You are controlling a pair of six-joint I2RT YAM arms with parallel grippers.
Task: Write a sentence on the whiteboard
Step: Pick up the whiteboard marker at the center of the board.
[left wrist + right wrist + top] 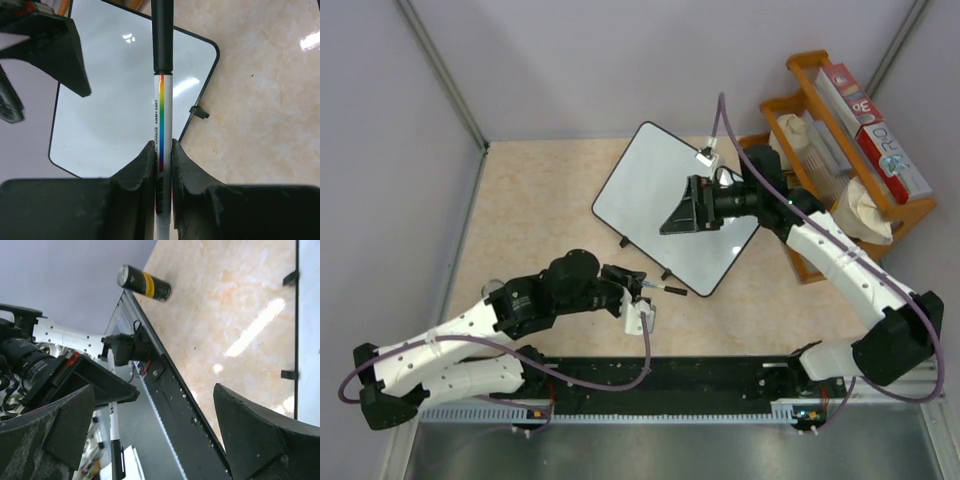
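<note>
Whiteboard (640, 190) — glossy white, black-framed, lying diagonal on table (540, 200)

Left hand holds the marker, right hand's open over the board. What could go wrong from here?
1. The black end of the marker looks like a cap still on; if so, strokes would leave nothing.
2. The right hand hangs open over the whiteboard, so the left hand could hit it while writing.
3. Nothing holds the whiteboard; it lies askew on the table and may slide under pen pressure.

Left arm (440, 340), right arm (845, 265): white shells, black joints, purple cables (648, 352) (1 each); fingers (255, 440) black, seemingly rubbery.
</note>
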